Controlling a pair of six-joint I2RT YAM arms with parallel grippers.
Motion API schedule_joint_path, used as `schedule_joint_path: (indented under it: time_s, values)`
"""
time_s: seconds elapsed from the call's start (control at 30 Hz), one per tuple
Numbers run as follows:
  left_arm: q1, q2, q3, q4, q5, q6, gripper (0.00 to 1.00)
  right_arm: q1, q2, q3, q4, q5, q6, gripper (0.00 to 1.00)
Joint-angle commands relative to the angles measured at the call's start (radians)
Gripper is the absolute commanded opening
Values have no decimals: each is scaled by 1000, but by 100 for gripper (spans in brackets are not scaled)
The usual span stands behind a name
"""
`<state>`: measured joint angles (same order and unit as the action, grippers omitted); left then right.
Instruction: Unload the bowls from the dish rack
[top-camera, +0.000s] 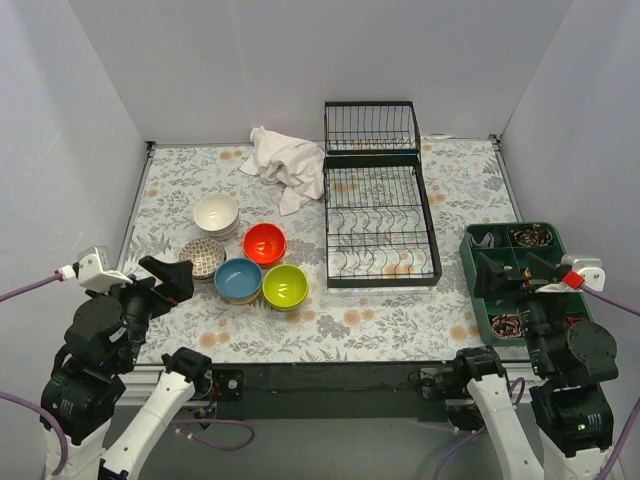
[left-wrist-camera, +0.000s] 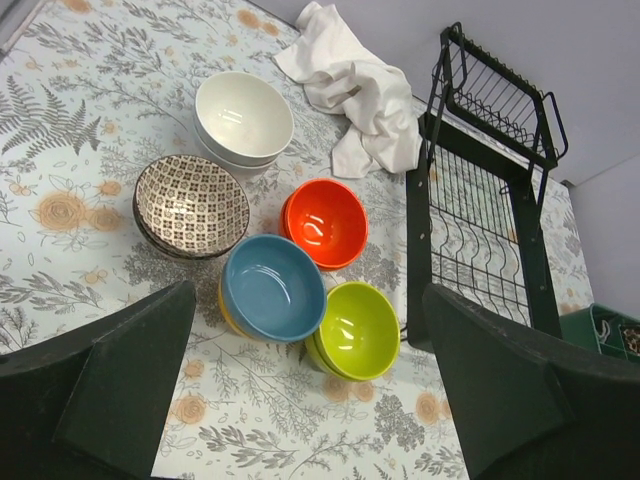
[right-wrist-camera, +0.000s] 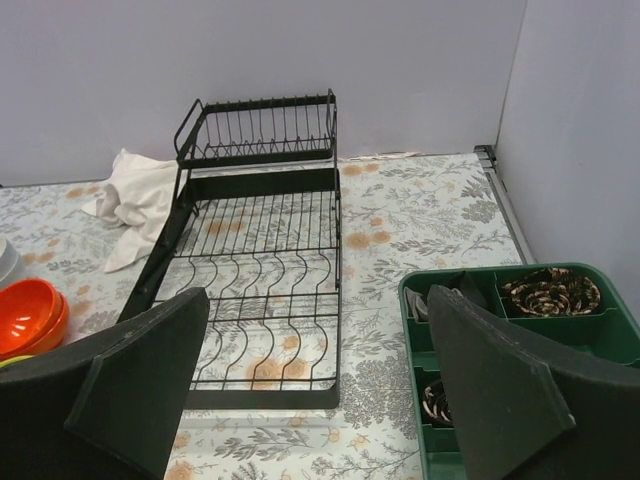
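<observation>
Left end effector (top-camera: 172, 277) and right end effector (top-camera: 512, 272) gape empty; a stray sweep could scatter the colourful ceramic bowls (top-camera: 238, 278) beside the black wire dish rack (top-camera: 372, 158).

Whole surface (top-camera: 420, 325) is covered from above and behind by the top view. Bowls (left-wrist-camera: 275, 288) are seen obliquely and near from the left wrist, dish rack (right-wrist-camera: 262, 399) from the right wrist. The dish rack is shared by all views.
</observation>
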<state>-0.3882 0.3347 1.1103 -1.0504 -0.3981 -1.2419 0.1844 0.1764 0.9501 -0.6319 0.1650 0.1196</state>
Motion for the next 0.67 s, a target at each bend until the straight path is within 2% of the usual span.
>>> schedule_joint_path:
  time_s: [0.0,0.23,0.63]
  values:
    - [5,-14,-10,-71,61,-36,98,26,-49,-2,11,-4,-9,99]
    - [6,-57,-26,-100,73,-100,98,43,-78,-7,-14,33,-5,99]
    - [5,-62,-70,-59,103,-97,98,46,-87,-16,-19,44,-18,99]
